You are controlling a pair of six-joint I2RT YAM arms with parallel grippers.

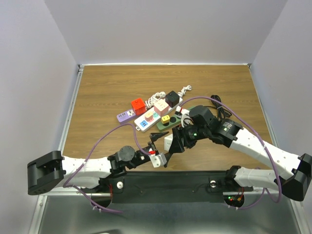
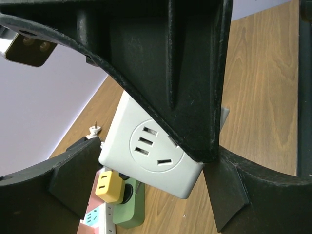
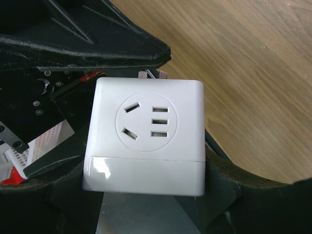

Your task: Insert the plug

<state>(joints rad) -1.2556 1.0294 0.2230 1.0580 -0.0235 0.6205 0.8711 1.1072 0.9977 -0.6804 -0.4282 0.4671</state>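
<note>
The plug [image 3: 146, 131] is a white cube adapter with a round socket face, and its prongs [image 3: 153, 74] show at its far edge. My right gripper [image 3: 146, 195] is shut on it, one finger on each side. In the top view the plug [image 1: 168, 142] hangs well above the table, a little in from its near edge, in the right gripper [image 1: 176, 140]. My left gripper [image 1: 161, 155] is just left of it. In the left wrist view the plug [image 2: 146, 151] sits between the spread fingers of the left gripper [image 2: 153, 185], which is open, with the right finger apart from the cube.
A green power strip [image 1: 168, 124] with a yellow plug [image 1: 165, 118] lies just beyond the grippers. A white strip [image 1: 146, 119] carries pink and blue adapters. A red cube [image 1: 138, 105], a purple block [image 1: 125, 115], a black cube [image 1: 171, 97] and cables [image 1: 214, 105] lie around them.
</note>
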